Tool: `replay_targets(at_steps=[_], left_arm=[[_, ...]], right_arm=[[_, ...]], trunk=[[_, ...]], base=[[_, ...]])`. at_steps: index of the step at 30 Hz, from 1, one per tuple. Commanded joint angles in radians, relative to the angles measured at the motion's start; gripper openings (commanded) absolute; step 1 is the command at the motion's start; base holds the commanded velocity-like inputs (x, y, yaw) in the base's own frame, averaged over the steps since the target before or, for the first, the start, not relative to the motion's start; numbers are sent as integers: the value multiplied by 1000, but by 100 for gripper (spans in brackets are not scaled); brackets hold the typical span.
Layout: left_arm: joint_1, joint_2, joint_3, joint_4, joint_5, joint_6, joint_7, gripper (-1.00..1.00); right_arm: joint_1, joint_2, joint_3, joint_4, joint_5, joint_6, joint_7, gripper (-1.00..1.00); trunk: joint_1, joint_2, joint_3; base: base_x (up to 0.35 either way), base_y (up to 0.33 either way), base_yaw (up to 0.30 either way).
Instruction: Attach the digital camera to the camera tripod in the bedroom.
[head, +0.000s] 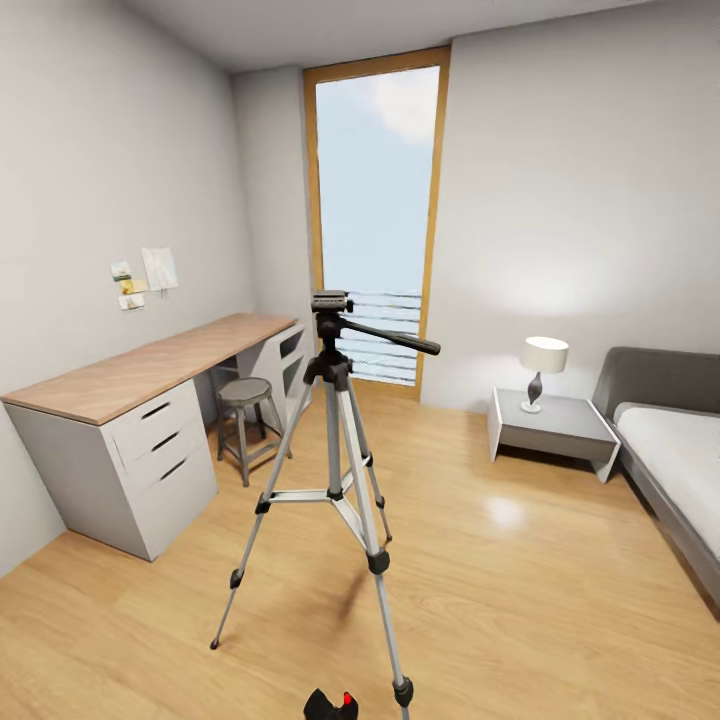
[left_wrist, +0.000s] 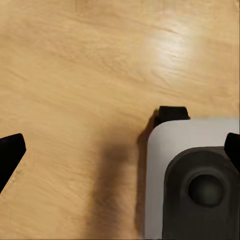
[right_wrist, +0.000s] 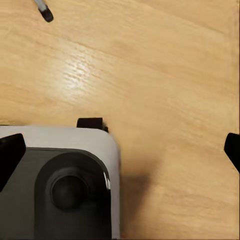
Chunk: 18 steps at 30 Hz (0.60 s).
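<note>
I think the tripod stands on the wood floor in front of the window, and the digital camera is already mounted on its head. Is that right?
Not quite. The tripod does stand on the wood floor in front of the window, but its head is bare. The head view shows the digital camera low on the floor near one tripod foot, its red button visible.
</note>
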Motion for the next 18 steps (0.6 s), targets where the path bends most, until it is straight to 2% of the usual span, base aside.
replay_targets(at_steps=[1, 2, 4, 6, 7, 9, 10, 11, 13, 15, 17, 18], left_arm=[[0, 7, 1, -31, 1, 12, 1, 100], [0, 19, 4, -89, 1, 40, 1, 100], [0, 25, 9, -147, 1, 78, 2, 100], [0, 28, 12, -209, 2, 124, 2, 100], [0, 30, 13, -272, 2, 175, 1, 100], [0, 31, 15, -333, 2, 228, 1, 100], [-16, 29, 17, -556, 2, 402, 0, 100], [-33, 26, 17, -584, 2, 435, 0, 100], [-81, 22, 17, -595, 2, 473, -2, 100], [-117, 20, 17, -578, 2, 489, -4, 100], [-150, 19, 17, -545, 2, 500, -6, 100], [-185, 18, 17, -493, 2, 505, -9, 100]], right_arm=[[0, -7, 1, -22, 0, -3, -10, 100], [0, -21, 1, -68, -1, -3, -23, 100], [-1, -32, 1, -116, -2, -3, -31, 100], [-1, -40, 1, -160, -3, -4, -35, 100], [-1, -44, 0, -199, -3, -6, -37, 100], [-1, -47, 0, -237, -3, -8, -39, 100], [-1, -53, -2, -495, -4, 2, -45, 100], [-3, -54, -2, -562, -4, 13, -46, 100], [-17, -54, -2, -633, -4, 49, -47, 100], [-42, -54, -2, -662, -4, 86, -48, 100], [-76, -55, -2, -680, -4, 128, -48, 100], [-117, -55, -5, -695, -5, 188, -48, 100]], trunk=[[0, -1, -1], [0, -1, -1], [0, -1, -1], [0, -1, -1], [0, -1, -1], [0, -1, -1], [0, -1, -1], [0, -1, -1], [0, -1, -1], [0, -1, -1], [0, -1, -1], [0, -1, -1]], base=[[0, 3, -2], [0, 2, -1], [0, 1, -1], [0, 0, 0], [0, 0, 0], [0, 0, 0], [0, 0, 0], [0, 0, 0], [0, 0, 0], [0, 0, 0], [0, 0, 0], [0, 0, 0]])
